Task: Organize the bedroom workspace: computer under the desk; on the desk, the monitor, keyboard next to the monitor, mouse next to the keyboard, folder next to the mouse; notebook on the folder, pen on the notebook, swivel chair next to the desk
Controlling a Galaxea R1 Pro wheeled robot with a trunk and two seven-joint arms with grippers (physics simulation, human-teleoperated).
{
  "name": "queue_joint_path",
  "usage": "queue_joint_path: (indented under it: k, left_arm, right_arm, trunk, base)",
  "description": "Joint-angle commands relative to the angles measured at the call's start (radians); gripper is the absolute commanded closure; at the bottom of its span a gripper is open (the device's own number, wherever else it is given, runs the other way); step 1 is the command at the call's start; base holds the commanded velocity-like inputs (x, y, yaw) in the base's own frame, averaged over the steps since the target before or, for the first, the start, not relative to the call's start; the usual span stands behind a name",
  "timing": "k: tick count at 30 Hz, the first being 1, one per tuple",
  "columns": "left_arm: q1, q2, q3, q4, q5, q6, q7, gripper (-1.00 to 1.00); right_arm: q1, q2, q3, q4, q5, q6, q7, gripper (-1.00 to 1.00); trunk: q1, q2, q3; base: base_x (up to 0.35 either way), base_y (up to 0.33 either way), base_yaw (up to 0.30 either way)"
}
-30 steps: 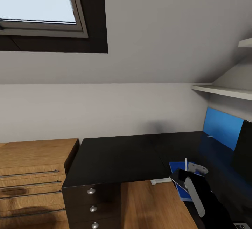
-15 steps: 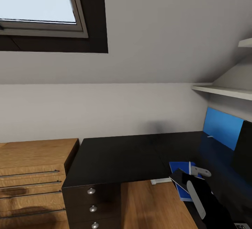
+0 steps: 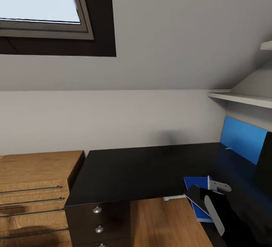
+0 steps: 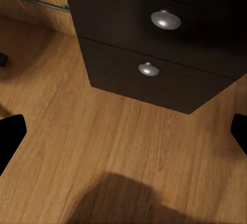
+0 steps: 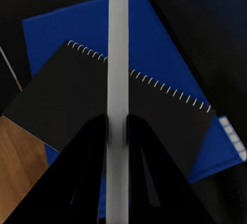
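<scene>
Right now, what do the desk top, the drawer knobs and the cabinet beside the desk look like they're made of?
The desk top looks like matte black laminate or painted board: flat, even, hardly any shine. The drawer knobs look like brushed silver metal, round with soft highlights. The low cabinet looks like light wood or wood veneer, with visible grain and thin metal-looking bar handles. As a render, exact materials stay uncertain.

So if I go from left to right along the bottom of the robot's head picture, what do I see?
Light-wood cabinet → dark drawer unit → blue folder → right hand holding the pen.
</scene>
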Motion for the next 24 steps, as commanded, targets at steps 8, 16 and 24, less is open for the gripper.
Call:
queue_joint_path:
  k: [8,16,24]
  left_arm:
    - [0.000,0.001,-0.003,-0.003,0.004,0.003,0.007,-1.00]
    - [0.000,0.001,-0.003,-0.003,0.004,0.003,0.008,-1.00]
    - [0.000,-0.001,-0.003,-0.003,0.004,0.003,0.012,-1.00]
  right_arm:
    - [-0.002,-0.001,0.001,0.004,-0.011,0.002,-0.006,1.00]
    - [-0.016,-0.001,0.001,0.027,-0.012,0.001,-0.006,1.00]
    - [-0.062,-0.025,0.001,0.126,-0.014,-0.039,0.002,1.00]
  trunk:
    - [0.000,-0.001,-0.001]
    - [0.000,-0.001,-0.001]
    - [0.000,-0.001,-0.001]
  base:
    - [0.022,0.000,0.000]
    - [0.002,0.000,0.000]
    - [0.000,0.000,0.000]
